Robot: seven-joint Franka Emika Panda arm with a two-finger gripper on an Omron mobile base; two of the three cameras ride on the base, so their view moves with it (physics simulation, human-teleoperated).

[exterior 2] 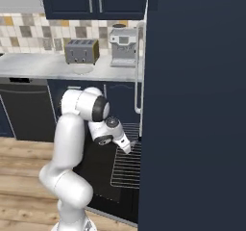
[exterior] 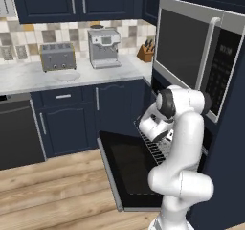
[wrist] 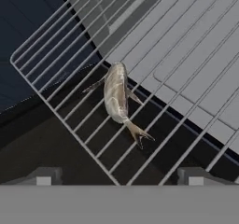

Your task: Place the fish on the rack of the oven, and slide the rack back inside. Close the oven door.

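The small grey-silver fish [wrist: 117, 94] lies flat on the wires of the rack [wrist: 51, 106], near the rack's front edge. My gripper [wrist: 119, 178] hovers just above it, open, and the fish is apart from both fingertips [wrist: 44, 176]. The rack [exterior 2: 127, 165] is pulled out of the oven over the oven door [exterior: 127, 169], which hangs fully open and flat. From the right base, the gripper [exterior 2: 128, 149] points down at the rack. The gripper is also in sight from the left base.
A steel-framed microwave [exterior: 191, 56] sits above the oven. The counter [exterior: 28, 78] holds a toaster [exterior: 58, 56], a coffee machine [exterior: 104, 47] and a knife block [exterior: 146, 51]. A black dishwasher [exterior: 16, 133] stands at the left. Wooden floor [exterior: 52, 195] lies before the door.
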